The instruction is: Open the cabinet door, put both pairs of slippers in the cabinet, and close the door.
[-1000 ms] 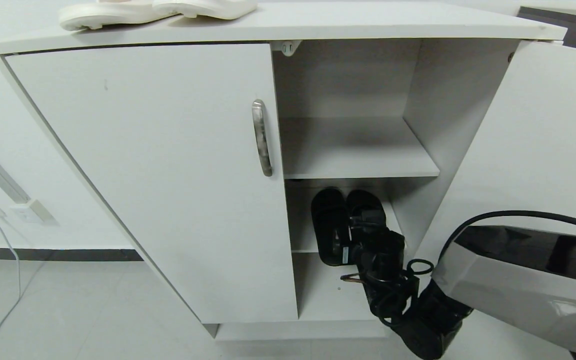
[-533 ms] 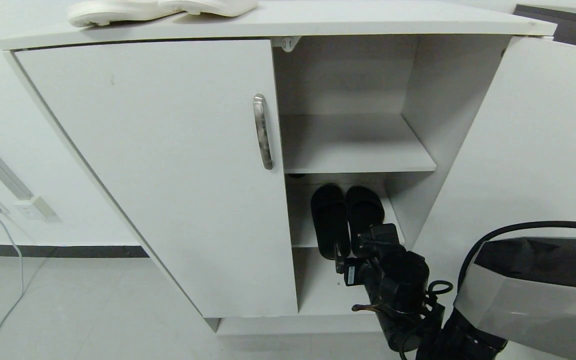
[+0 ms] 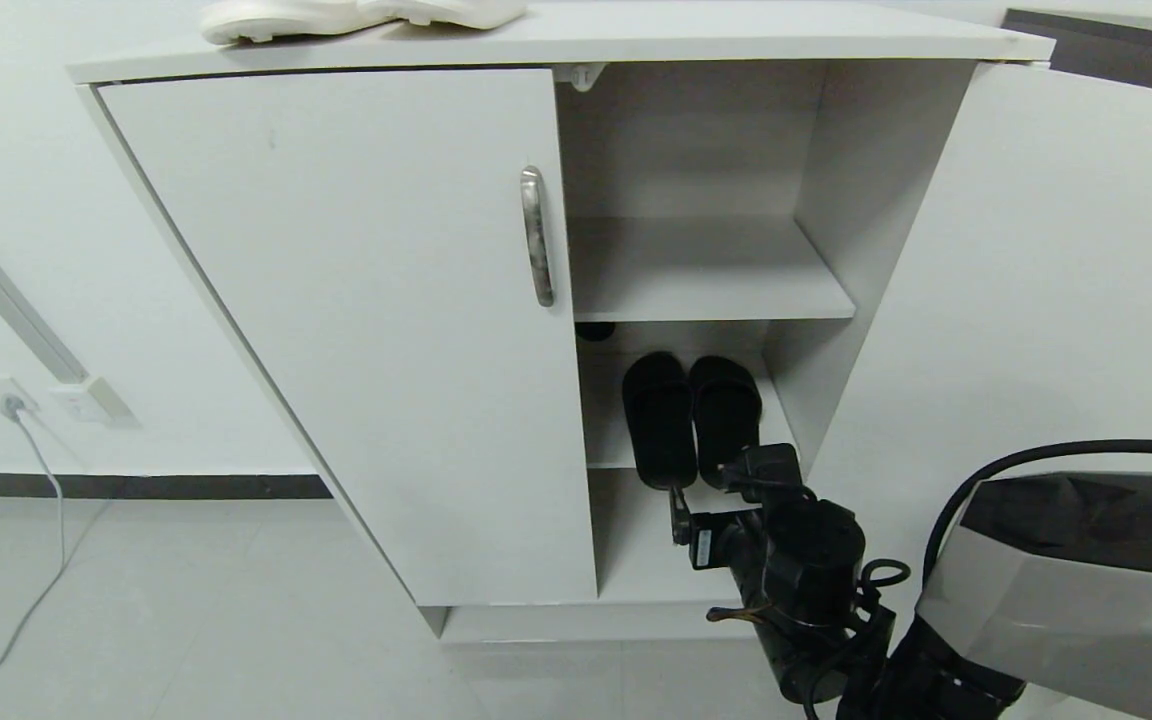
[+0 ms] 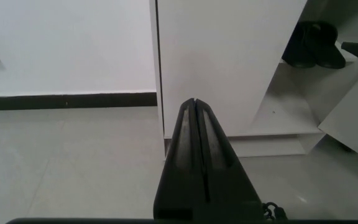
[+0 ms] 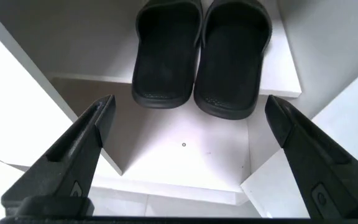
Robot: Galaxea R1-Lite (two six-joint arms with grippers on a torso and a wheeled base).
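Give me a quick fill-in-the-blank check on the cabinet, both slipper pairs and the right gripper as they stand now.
1. The pair of cream foam slippers lies on ___ of the white wooden cabinet.
2. The pair of ___ rubber slippers sits inside it.
3. The right gripper, in front of that pair, has its jaws ___.
4. The left cabinet door, with the silver metal handle, is ___.
Missing words: top; black; open; shut.

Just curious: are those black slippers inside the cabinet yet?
In: the black slippers lie side by side on a lower shelf of the cabinet.
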